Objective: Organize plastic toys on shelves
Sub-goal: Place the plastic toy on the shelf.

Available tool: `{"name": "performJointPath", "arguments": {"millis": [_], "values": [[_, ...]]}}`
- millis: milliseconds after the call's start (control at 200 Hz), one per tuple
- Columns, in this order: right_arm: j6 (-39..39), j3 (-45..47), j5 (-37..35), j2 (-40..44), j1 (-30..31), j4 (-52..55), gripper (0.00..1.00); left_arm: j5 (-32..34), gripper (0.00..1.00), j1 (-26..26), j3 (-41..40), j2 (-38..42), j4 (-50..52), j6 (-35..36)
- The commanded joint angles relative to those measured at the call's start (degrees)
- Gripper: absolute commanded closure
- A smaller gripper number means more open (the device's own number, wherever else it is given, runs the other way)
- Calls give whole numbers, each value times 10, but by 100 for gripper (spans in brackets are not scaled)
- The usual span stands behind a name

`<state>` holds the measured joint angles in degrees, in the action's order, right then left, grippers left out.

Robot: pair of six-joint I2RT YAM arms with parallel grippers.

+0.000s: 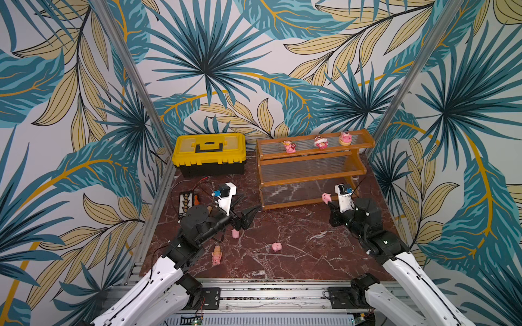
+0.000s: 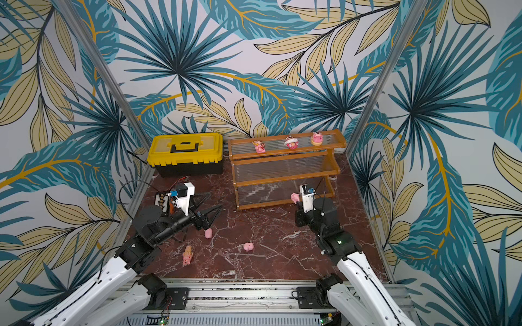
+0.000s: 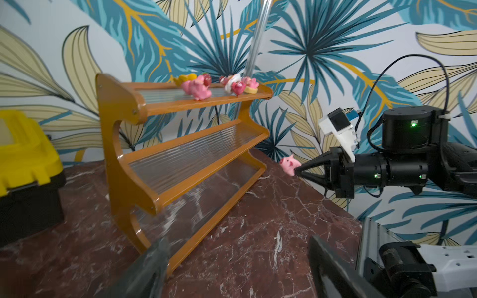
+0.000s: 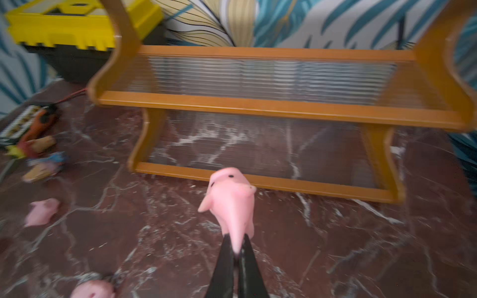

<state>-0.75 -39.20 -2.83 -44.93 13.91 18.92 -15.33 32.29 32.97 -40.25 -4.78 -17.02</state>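
A smooth pink piglet is pinched by its narrow end in the right gripper, before the ribbed, wood-framed shelves. The pointed jaws of the left gripper are spread.

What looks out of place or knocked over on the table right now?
The ice-cream-cone figure lies flat on the marble table rather than standing. A small electronic board with loose red and black wires sits in front of the yellow toolbox, unrelated to the toys. The shelves stand level.
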Motion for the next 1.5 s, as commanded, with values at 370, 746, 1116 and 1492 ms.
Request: {"name": "performJointPath", "arguments": {"millis": [370,746,1116,1492], "values": [[78,-40,161,-178,-213,-243,94,61,14,-4,-38,104,32,-2],[131,-182,182,-342,-252,-188,94,69,14,-5,-37,112,46,-3],[96,-236,161,-430,-252,-211,92,77,14,-5,-30,108,55,-11],[55,-245,153,-472,-251,-231,89,81,14,-5,-26,109,64,-16]]}}
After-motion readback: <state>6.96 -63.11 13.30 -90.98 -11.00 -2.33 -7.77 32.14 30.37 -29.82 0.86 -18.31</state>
